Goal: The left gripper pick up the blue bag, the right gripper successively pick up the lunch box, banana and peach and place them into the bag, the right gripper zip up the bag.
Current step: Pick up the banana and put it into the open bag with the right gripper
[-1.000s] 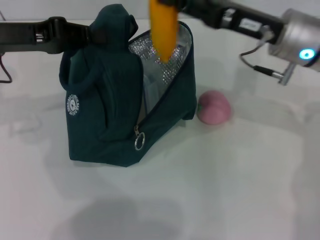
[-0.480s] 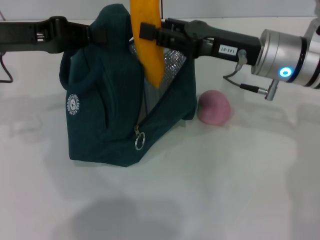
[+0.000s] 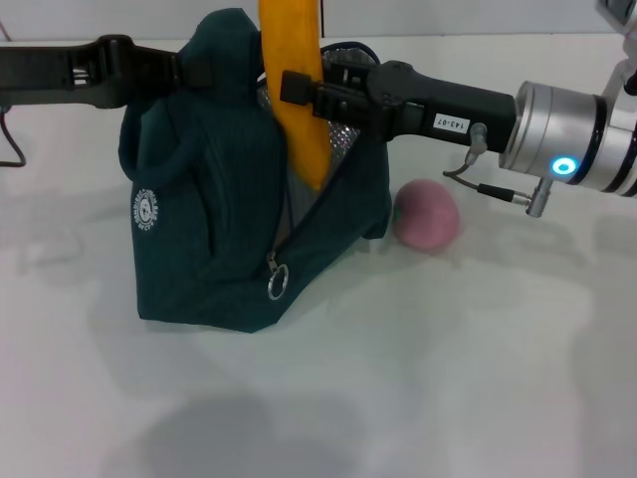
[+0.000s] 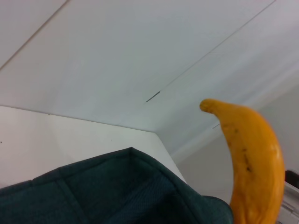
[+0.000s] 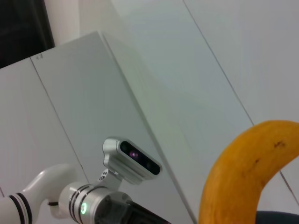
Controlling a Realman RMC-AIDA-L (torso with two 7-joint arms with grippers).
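Lower than a moment ago: long curved yellow-orange banana (image 3: 296, 95), tip now sunk further into the silver-lined mouth of the large dark teal-blue fabric bag (image 3: 234, 214). Nearest the camera, on the white table (image 3: 418, 378): the bag's ring zip pull (image 3: 277, 284), with the round pink peach (image 3: 427, 214) just beside the bag's right flank. Farther back, right gripper (image 3: 299, 92) clamped on the banana's middle, fruit upright. Left gripper (image 3: 189, 68) closed on the bag's top, holding it up as before.
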